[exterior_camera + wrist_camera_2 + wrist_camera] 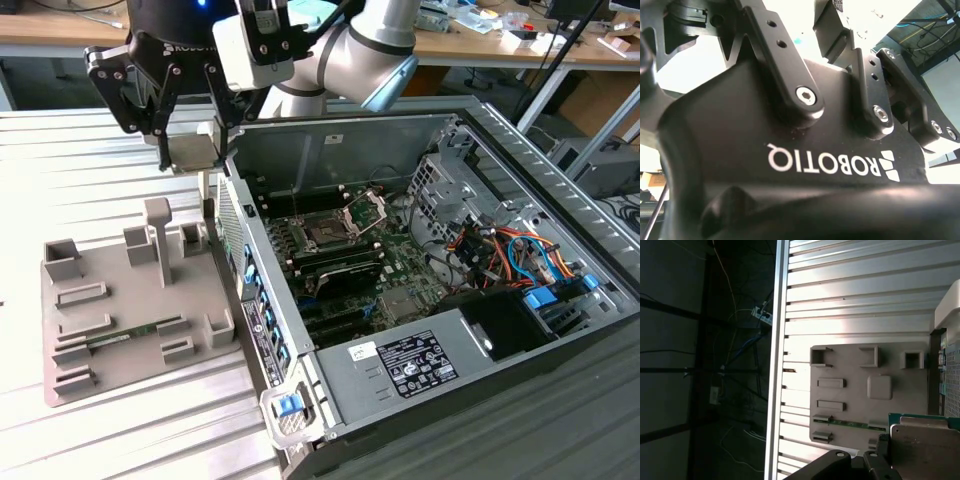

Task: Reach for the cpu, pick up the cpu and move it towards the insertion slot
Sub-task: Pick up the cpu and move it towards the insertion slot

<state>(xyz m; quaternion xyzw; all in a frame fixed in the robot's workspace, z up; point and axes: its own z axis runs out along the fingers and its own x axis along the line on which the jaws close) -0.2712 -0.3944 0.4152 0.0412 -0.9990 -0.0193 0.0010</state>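
My gripper (190, 150) hangs above the far end of the grey fixture tray (130, 300), shut on the cpu (190, 153). The cpu is a flat silvery square held between the two black fingers, well above the tray. In the first wrist view the cpu (922, 447) shows its pale metal top and thin green rim, with a black finger (875, 461) against its edge. The insertion slot (325, 233), a dark square socket with its silver frame hinged open, sits on the motherboard inside the open computer case, toward the exterior view's right of the gripper. The second wrist view looks at the gripper's black housing (805, 150).
The tray carries upright posts (158, 240) and a green memory stick (120, 335) lying in a groove. The case wall (250, 300) stands between tray and motherboard. Black memory slots (345, 268), cables (500, 250) and a drive cage fill the case. The ribbed metal table (60, 170) extends behind.
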